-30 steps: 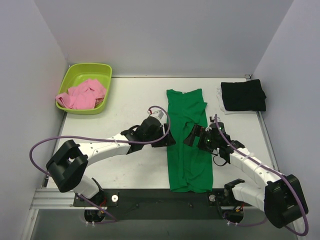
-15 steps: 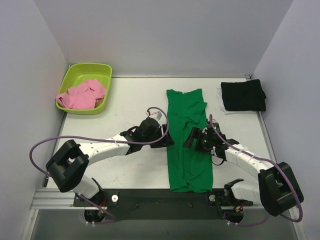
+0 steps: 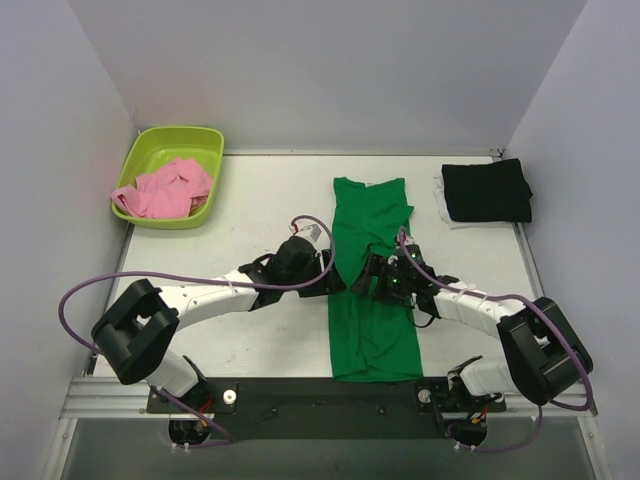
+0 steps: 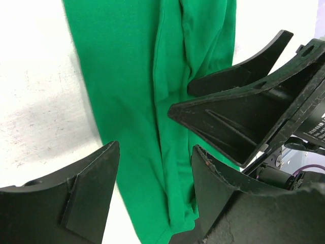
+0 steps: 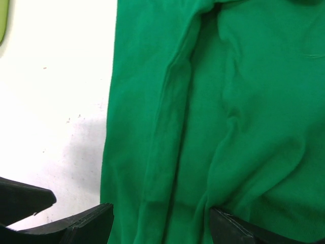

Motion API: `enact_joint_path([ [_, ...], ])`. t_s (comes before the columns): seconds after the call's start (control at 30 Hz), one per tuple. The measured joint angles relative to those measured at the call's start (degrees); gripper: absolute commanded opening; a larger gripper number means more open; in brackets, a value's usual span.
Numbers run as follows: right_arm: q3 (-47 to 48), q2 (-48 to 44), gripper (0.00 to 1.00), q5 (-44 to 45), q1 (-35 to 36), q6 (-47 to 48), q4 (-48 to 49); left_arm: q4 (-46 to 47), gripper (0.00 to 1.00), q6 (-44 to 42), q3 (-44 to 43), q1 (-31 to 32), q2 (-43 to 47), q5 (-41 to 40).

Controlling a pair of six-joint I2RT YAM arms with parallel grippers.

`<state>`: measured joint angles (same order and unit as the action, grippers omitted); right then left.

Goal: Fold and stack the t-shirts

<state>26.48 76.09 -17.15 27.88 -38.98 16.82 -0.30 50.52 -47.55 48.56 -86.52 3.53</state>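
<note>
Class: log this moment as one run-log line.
green t-shirt: laid out, mid-table | left end effector: open, over its edge | right end effector: open, over it

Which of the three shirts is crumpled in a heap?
The pink t-shirt, bunched inside the lime tub; the green t-shirt lies flat, the black t-shirt is folded.

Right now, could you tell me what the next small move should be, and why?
Probably close both claws on the green t-shirt: the left claw stands open astride its left edge, the right claw open over its creased middle, and the strip is not yet folded across.
</note>
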Motion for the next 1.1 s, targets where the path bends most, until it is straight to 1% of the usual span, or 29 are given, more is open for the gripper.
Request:
enact_joint_path([
  [0.2, 1.1, 2.1, 0.77, 0.2, 2.6, -0.7, 2.2, 0.2, 0.68, 0.0, 0.1, 0.0, 0.0, 0.0],
  [0.33, 1.6, 1.3, 0.82, 1.6, 2.6, -0.4, -0.2, 0.2, 0.68, 0.1, 0.1, 0.0, 0.0, 0.0],
  [0.43, 2.2, -2.0, 0.88, 3.9, 2.7, 0.5, -5.6, 0.4, 0.68, 0.1, 0.1, 0.0, 0.0, 0.1],
  [0.53, 3.0, -7.8, 0.93, 6.6, 3.0, 1.6, -11.2, 0.6, 0.68, 0.1, 0.1, 0.0, -0.1, 0.2],
  [0.67, 6.1, -17.1, 0.95, 9.4, 3.0, 2.5, -18.2, 0.9, 0.68, 0.0, 0.1, 0.0, -1.2, 0.3],
  [0.77, 6.9, -21.0, 0.96, 10.4, 3.0, 2.6, -20.9, 0.9, 0.68, 0.0, 0.1, 0.0, -1.7, 0.4],
  [0.87, 6.4, -22.3, 0.97, 11.9, 3.0, 2.6, -23.3, 1.0, 0.68, 0.0, -0.1, 0.0, -2.2, 0.4],
  [1.1, 3.9, -21.1, 0.97, 13.3, 3.0, 2.6, -25.7, 2.6, 0.68, 0.0, -3.3, -0.4, -8.8, 1.7],
])
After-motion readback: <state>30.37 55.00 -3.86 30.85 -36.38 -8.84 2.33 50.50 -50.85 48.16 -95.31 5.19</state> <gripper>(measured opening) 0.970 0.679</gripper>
